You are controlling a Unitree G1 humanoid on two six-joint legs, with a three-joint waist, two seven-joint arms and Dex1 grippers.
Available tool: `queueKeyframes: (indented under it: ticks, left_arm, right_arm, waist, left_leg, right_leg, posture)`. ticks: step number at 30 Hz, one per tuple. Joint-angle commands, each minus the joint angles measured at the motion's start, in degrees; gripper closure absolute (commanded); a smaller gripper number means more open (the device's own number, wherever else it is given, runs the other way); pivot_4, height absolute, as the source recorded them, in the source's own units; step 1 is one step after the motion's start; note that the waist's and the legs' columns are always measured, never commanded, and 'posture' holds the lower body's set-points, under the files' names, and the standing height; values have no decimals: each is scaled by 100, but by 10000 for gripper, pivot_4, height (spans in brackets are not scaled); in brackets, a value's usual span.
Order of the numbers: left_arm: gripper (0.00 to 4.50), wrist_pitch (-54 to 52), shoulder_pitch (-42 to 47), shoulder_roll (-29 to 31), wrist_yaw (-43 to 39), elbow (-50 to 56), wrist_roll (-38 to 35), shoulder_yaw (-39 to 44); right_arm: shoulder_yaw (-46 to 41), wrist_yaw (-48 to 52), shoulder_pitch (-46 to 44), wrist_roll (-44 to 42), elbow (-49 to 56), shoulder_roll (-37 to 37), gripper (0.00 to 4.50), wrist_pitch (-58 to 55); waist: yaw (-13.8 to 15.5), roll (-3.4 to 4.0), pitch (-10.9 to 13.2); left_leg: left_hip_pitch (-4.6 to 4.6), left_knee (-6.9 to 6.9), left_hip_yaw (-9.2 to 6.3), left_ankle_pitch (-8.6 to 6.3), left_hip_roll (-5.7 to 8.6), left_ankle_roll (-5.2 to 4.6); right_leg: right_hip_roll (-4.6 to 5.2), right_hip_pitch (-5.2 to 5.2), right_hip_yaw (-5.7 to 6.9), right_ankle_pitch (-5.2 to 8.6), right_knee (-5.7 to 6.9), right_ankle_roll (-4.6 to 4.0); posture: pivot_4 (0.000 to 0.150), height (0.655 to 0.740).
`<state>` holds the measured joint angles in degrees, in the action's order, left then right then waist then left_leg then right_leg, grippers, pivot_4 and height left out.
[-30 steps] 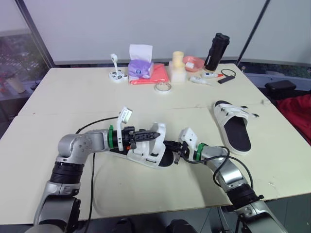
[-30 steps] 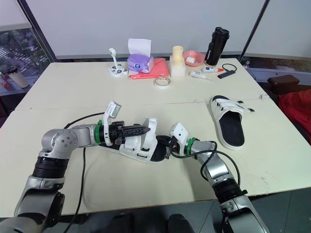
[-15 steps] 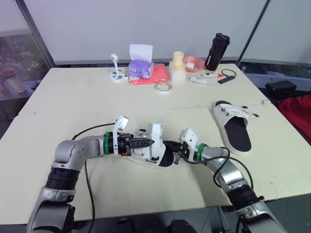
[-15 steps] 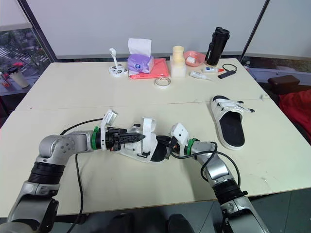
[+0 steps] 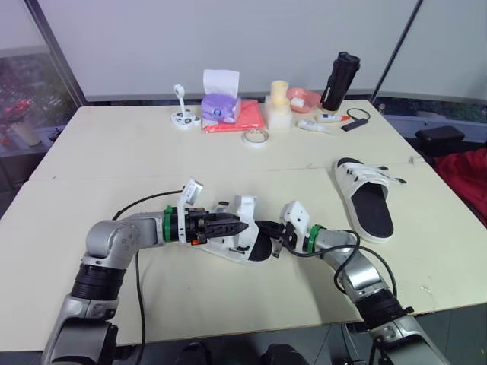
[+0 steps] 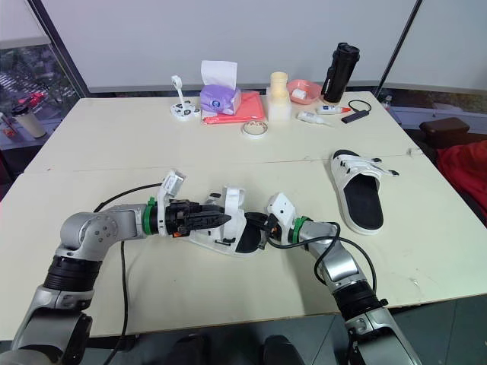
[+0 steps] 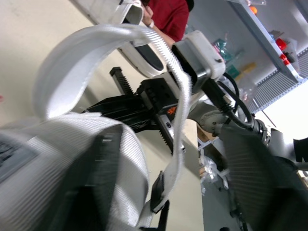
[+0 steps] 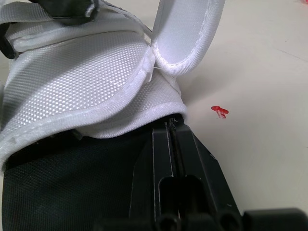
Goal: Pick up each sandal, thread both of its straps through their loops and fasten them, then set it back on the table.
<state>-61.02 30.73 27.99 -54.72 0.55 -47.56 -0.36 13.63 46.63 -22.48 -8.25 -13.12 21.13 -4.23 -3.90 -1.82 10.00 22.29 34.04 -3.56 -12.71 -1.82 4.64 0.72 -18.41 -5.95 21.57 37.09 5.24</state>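
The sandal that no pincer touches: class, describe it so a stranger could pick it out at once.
Start at the cream table and go to its right side, nearer than the black bottle at the far edge. There lies a white sandal with a black footbed, alone; its twin sits at the front between the left pincer and right pincer.

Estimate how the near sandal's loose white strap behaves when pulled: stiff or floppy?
Probably semi-floppy: the strap is woven webbing, yet it holds an arched loop unsupported, so it should bend easily and spring back. It is likely light. Its coarse weave suggests decent grip, though the sandal may slide along.
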Motion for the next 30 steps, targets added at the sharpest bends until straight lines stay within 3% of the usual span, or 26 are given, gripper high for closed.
queueKeyframes:
  ticks: [1, 6, 7, 9, 14, 20, 30]
  left_arm:
    - [12827, -44, -9, 2, -22, 271, -115, 45]
    - [12827, 89, -139, 12, -11, 530, 91, -260]
    - [15121, 161, -180, 35, -23, 592, 186, -371]
    - [21032, 244, -220, 48, -30, 655, 279, -476]
    - [44699, 267, -138, -23, 18, 628, 258, -411]
    - [44699, -283, 131, -101, 59, 539, -387, 100]
    - [44699, -126, -64, 228, -225, 393, -86, -177]
  right_arm:
    - [258, -131, 421, 438, -711, 110, 45000, -571]
    - [258, -134, 387, 442, -757, 92, 45000, -552]
    - [260, -137, 383, 444, -763, 88, 45000, -548]
    - [261, -141, 382, 445, -765, 83, 45000, -545]
    - [252, -144, 419, 440, -743, 100, 45000, -550]
    - [243, -155, 425, 431, -732, 96, 45000, -570]
    - [249, -180, 411, 426, -752, 59, 45000, -562]
  waist:
    - [-1, 0, 0]
    - [-1, 0, 0]
    - [-1, 0, 0]
    - [0, 0, 0]
    - [-1, 0, 0]
    - [0, -2, 1]
    - [-6, 0, 0]
  left_leg:
    - [0, 0, 0, 0, 0, 0]
    - [0, 0, 0, 0, 0, 0]
    - [0, 0, 0, 0, 0, 0]
    - [0, 0, 0, 0, 0, 0]
    - [0, 0, 0, 0, 0, 0]
    - [1, 0, 0, 0, 0, 0]
    - [-1, 0, 2, 0, 0, 0]
  right_leg:
    - [0, 0, 0, 0, 0, 0]
    - [0, 2, 0, 0, 0, 0]
    - [0, 1, 0, 0, 0, 0]
    - [0, 1, 0, 0, 0, 0]
    - [0, 0, -1, 0, 0, -1]
    - [-1, 1, 0, 0, 0, 0]
    - [-3, 1, -1, 0, 0, 0]
  posture:
    - [1500, 7400]
    - [1500, 7400]
    - [1500, 7400]
    - [1500, 7400]
    - [1500, 7400]
    - [1500, 7400]
    - [1500, 7400]
